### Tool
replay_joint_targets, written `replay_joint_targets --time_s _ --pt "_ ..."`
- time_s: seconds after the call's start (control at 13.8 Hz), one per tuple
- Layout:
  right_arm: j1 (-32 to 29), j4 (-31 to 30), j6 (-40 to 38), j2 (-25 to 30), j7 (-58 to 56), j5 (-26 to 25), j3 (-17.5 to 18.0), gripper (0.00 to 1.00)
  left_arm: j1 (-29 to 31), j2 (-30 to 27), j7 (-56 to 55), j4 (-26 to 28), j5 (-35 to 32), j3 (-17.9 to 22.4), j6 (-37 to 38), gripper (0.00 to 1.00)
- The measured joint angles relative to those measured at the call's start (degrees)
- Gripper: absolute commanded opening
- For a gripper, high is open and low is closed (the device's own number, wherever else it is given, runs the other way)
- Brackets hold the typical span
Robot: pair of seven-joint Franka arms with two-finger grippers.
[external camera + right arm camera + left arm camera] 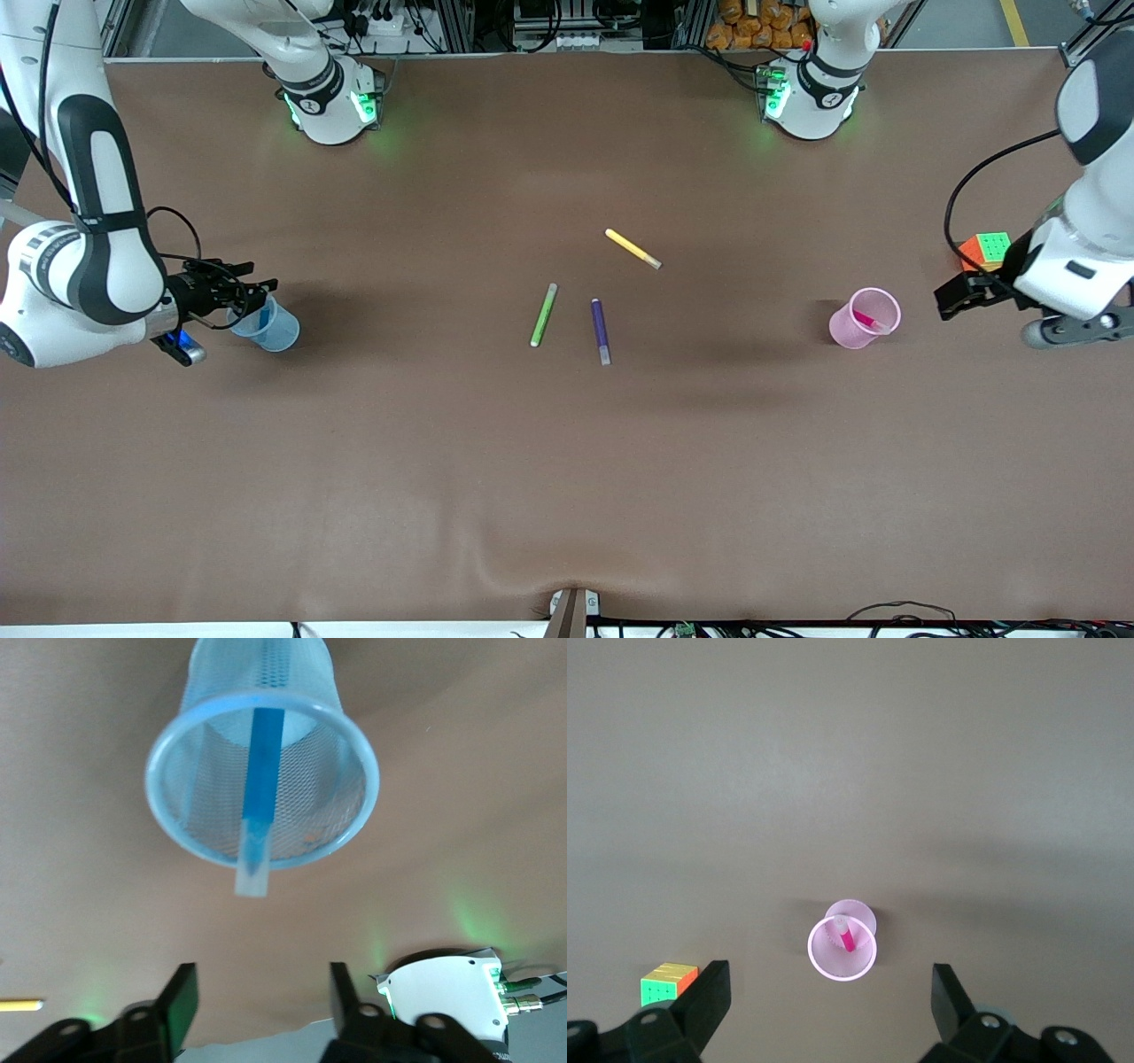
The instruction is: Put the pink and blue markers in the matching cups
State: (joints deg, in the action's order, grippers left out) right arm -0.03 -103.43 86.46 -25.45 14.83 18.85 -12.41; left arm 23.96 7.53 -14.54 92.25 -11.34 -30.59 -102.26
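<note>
The pale pink cup point(864, 317) stands toward the left arm's end of the table with the pink marker point(870, 321) inside it; both show in the left wrist view, cup point(842, 948) and marker point(845, 934). My left gripper point(961, 295) is open and empty beside the pink cup, apart from it. The pale blue cup point(266, 324) stands toward the right arm's end with the blue marker point(263, 319) inside, its pale tip sticking over the rim point(253, 870). My right gripper point(250, 292) is open and empty just over the blue cup point(262, 780).
A lime-green marker point(543, 315), a dark purple marker point(601, 330) and a yellow marker point(633, 248) lie at the table's middle. A colour cube point(986, 251) sits by the left gripper and shows in the left wrist view point(667, 982).
</note>
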Motion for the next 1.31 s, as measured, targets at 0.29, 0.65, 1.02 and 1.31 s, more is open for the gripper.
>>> replay_joint_targets --time_s 0.29,0.65,1.02,1.31 --pt "0.0 7.8 -7.2 0.0 0.0 0.0 0.0 1.0 -0.2 0.1 0.0 -0.8 0.0 -0.3 0.3 1.0" --pt "0.0 17.8 -14.9 0.0 -1.3 0.2 0.3 1.0 -0.2 0.1 0.0 -1.6 0.0 -1.2 1.7 1.0" --pt "1.0 26.2 -16.0 0.0 -7.1 0.2 0.9 1.0 -0.2 -2.2 0.0 -2.8 0.9 -1.5 6.8 1.0" --pt "-0.3 35.8 -21.0 0.3 -7.7 0.2 0.4 1.0 -0.2 -4.1 0.0 -3.6 1.5 -1.8 9.4 1.0"
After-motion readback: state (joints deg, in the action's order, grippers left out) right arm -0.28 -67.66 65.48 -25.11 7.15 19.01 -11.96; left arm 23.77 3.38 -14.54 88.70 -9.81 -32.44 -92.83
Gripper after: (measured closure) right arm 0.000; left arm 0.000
